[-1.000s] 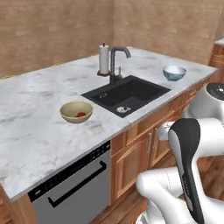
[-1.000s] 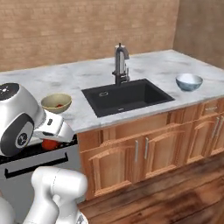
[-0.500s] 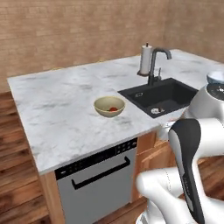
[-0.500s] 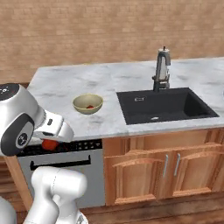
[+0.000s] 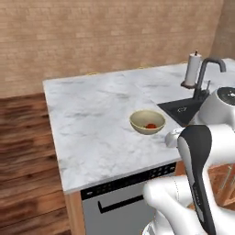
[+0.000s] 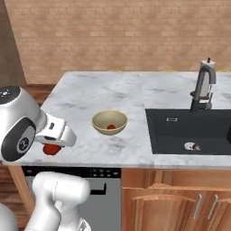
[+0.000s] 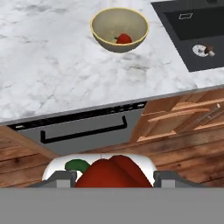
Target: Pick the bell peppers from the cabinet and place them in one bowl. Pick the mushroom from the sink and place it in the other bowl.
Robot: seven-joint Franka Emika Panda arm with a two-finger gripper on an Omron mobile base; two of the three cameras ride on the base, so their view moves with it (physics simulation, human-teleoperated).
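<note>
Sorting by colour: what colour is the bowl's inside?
Pale cream-yellow, clearest in the hand view: bowl.

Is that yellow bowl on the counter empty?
No, one red pepper already lies inside the bowl, seen from the hand view.

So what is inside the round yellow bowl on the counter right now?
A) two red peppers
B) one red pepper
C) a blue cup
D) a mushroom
B: the shallow pale yellow round bowl on the white marble counter holds a single small glossy red bell pepper; the second red bell pepper sits in the end effector.
</note>
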